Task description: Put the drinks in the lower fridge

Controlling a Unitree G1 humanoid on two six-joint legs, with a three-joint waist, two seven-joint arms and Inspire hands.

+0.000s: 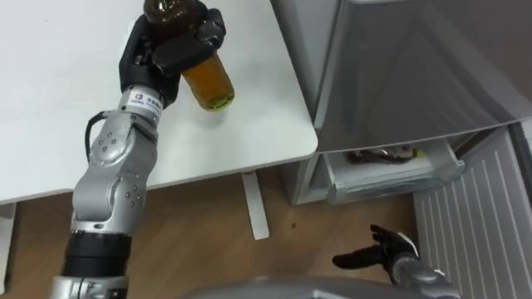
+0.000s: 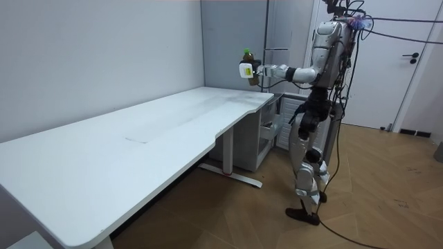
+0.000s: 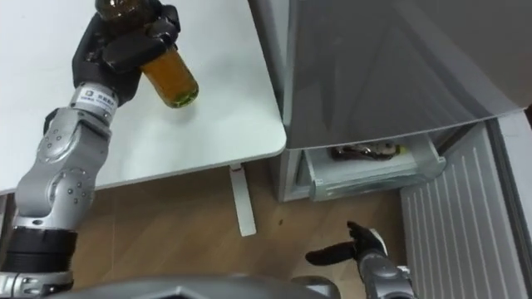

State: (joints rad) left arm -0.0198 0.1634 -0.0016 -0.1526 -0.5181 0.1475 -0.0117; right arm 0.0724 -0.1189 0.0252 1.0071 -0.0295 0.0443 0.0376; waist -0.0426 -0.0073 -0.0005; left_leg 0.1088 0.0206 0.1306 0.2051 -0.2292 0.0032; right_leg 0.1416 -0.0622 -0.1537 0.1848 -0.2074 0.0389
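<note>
A bottle of amber drink (image 1: 209, 83) with a green cap is held tilted above the white table (image 1: 58, 100), my left hand (image 1: 170, 46) shut round its upper half. The room view has this bottle (image 2: 246, 58) in my outstretched left hand (image 2: 259, 69) over the table's corner. My right hand (image 1: 389, 249) hangs low over the wooden floor with relaxed fingers and holds nothing. The lower fridge drawer (image 1: 391, 173) stands pulled out, below and to the right of the table's edge, with a dark and pale item lying in it.
The grey fridge body (image 1: 416, 66) rises right beside the table's right edge. A ribbed white panel (image 1: 478, 224) stands at the far right next to the drawer. A white table leg (image 1: 254, 203) reaches the floor between table and fridge. I stand on the wooden floor in front of the fridge.
</note>
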